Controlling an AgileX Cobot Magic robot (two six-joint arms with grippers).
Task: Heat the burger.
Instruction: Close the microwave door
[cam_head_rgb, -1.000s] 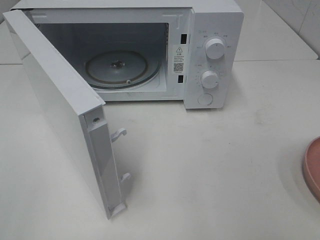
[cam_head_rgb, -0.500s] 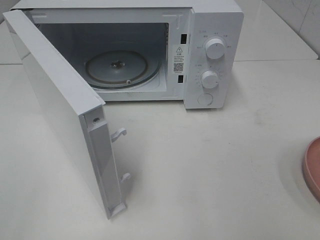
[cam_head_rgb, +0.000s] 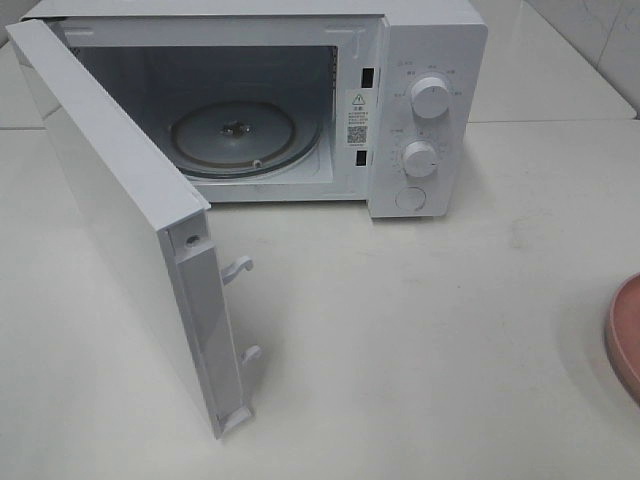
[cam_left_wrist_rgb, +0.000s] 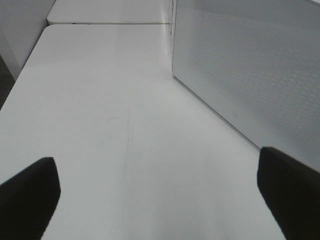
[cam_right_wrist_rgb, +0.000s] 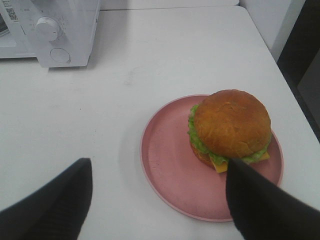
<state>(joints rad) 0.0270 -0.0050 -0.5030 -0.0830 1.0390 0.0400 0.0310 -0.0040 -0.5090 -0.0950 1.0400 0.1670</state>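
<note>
A warning-triangle sticker (cam_head_rgb: 357, 117) with a QR code marks the microwave (cam_head_rgb: 425, 60); its fine print seems illegible.

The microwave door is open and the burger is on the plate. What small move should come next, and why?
Probably lower the right end effector around the burger and close on it. Its jaws are open and hold nothing, the burger sits on the pink plate, and the microwave already stands open with its turntable bare.

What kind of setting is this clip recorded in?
Probably a kitchen-style test bench: a white microwave with its door swung open on a white table, and a burger on a pink plate.
</note>
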